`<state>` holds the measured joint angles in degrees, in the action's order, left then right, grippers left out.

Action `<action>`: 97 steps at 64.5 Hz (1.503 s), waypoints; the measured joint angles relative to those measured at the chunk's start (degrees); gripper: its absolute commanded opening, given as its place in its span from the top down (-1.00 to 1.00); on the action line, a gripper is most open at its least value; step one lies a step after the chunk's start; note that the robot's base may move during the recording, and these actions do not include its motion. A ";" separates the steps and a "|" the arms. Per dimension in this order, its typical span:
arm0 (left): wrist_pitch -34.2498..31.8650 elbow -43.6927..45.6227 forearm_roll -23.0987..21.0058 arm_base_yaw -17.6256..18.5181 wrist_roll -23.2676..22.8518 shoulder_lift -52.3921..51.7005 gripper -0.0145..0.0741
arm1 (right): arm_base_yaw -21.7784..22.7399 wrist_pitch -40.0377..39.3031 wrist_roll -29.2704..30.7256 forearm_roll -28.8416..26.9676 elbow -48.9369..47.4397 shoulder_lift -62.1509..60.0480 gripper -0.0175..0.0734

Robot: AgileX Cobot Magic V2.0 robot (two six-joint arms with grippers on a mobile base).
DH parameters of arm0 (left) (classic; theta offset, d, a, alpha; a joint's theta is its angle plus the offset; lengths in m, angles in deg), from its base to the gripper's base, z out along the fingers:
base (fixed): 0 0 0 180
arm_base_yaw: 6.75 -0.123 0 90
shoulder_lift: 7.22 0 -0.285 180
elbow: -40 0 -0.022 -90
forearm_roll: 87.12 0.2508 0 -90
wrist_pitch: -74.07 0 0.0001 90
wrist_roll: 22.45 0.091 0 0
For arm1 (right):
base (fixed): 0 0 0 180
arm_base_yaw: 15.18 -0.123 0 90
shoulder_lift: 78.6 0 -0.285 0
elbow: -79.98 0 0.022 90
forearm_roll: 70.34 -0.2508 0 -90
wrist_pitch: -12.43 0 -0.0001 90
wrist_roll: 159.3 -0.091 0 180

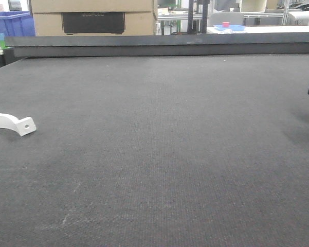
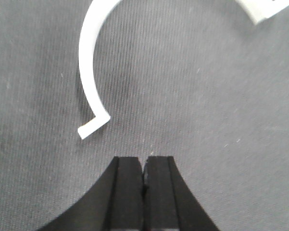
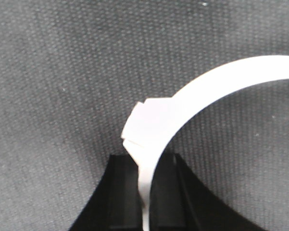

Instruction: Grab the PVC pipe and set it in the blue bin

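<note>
The right gripper [image 3: 145, 166] is clamped on the PVC pipe [image 3: 216, 82], whose arch is seen against the gray mat [image 3: 48, 72]. The left gripper [image 2: 144, 166] is pressed together, empty, pointed at a second white arch [image 2: 86, 62] resting there. Its holed tab [image 1: 25, 125] is shown only by the front view, near the left edge.

Grey mat [image 1: 159, 154]; cardboard box [image 1: 92, 18], perhaps workbenches [image 1: 277, 29] behind.

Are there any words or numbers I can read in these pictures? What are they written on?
Dark panel on the cardboard box: faint letters, too blurred to read.
PVC pipe: no writing.
Table: no writing.
Nothing else readable shows.
</note>
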<state>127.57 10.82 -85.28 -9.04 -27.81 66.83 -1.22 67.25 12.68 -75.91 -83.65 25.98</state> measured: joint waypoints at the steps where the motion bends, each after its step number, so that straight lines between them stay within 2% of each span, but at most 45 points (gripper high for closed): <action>1: 0.43 0.64 0.00 0.00 -0.19 0.16 0.92 | 0.00 0.00 0.15 0.00 0.00 -0.21 0.96; 7: 3.41 3.60 0.16 -1.00 -0.41 2.04 0.92 | 0.00 0.43 1.12 -0.14 0.10 -2.10 0.96; 16: 5.92 8.70 1.69 -4.63 0.08 7.01 0.92 | 0.00 2.06 2.56 -0.14 0.10 -7.94 0.97; 28: 4.15 12.71 2.58 -6.96 7.82 15.43 0.91 | 0.00 4.48 3.56 -0.19 0.10 -15.52 0.97; 34: 2.71 14.59 1.39 -6.96 12.85 19.27 0.72 | 0.00 5.03 3.76 -0.39 0.10 -18.02 0.97; 42: 0.49 16.86 -0.36 -6.96 18.50 23.85 0.28 | 0.00 5.75 4.02 -0.42 0.10 -18.96 0.97; 48: -0.81 18.17 -0.47 -6.96 20.52 26.05 0.06 | 0.00 6.11 4.01 -0.42 0.72 -18.96 0.97; 54: -2.20 19.08 0.13 -6.96 21.15 28.17 -0.06 | -0.14 6.11 4.01 -0.42 1.86 -18.96 0.97; 87: -4.06 19.98 0.04 -6.96 21.71 36.13 -0.02 | -0.36 5.27 4.13 -0.46 3.85 -18.96 0.97; 92: -3.84 20.21 -0.07 -6.96 21.71 36.32 0.14 | -0.36 5.14 4.13 -0.46 3.85 -18.96 0.97; 97: -3.44 20.21 -0.80 -6.96 21.71 36.41 0.45 | -0.36 5.14 4.13 -0.46 3.85 -18.96 0.97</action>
<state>124.13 31.04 -86.07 -16.00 -6.10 103.24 -1.58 72.40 16.81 -76.36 -79.80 7.03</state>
